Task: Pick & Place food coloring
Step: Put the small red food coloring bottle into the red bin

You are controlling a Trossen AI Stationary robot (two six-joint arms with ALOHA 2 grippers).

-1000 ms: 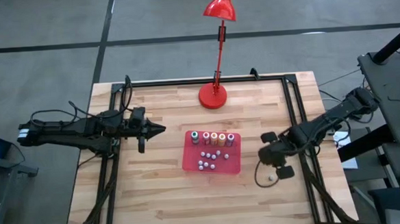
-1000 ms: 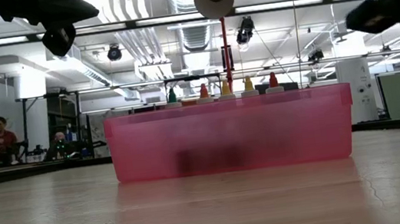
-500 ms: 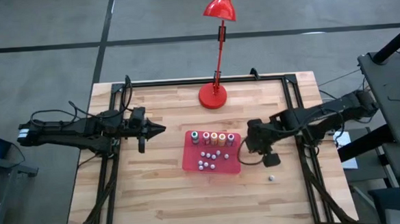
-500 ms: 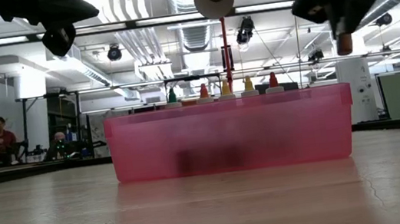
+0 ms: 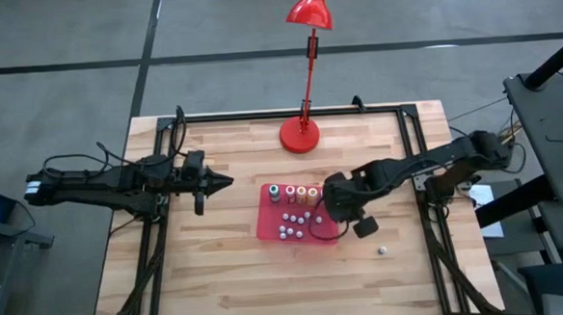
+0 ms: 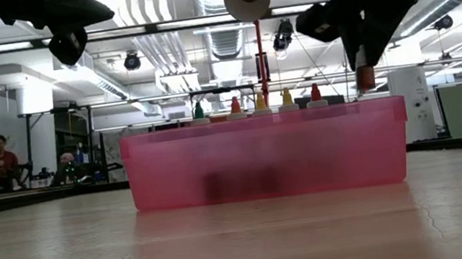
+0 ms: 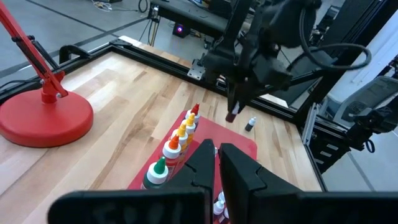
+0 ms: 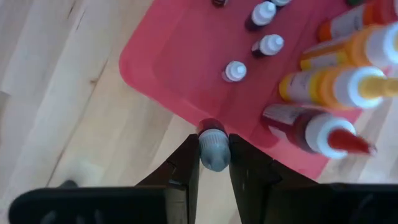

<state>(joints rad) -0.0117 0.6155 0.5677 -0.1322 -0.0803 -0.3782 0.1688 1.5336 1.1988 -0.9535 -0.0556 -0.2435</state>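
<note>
A small food coloring bottle (image 8: 214, 149) is held between the fingers of the right end effector (image 5: 337, 201), cap toward the wrist camera, and it is carried over the right end of the red tray (image 5: 271, 227) on the table (image 5: 220, 276). In the low view the bottle hangs from the fingers above the tray's rim, not yet lowered inside. For the step in hand, the placing, the bottle is best brought down over bare tray floor, kept upright, and let go only once it rests on the floor, so that it does not topple. The descent should be kept clear of the row of 5 standing bottles (image 5: 300, 194) along the tray's far wall, since the nearest, the red-capped bottle (image 8: 317, 132), lies just beside the carried one in the right wrist view. The small capped vials (image 5: 291, 224) in the tray's middle should likewise be avoided. 1 small bottle (image 5: 383, 251) is left on the table, outside the tray and near the right end effector. The left end effector (image 5: 223, 183) is shut and empty, held above the table to the tray's left.
</note>
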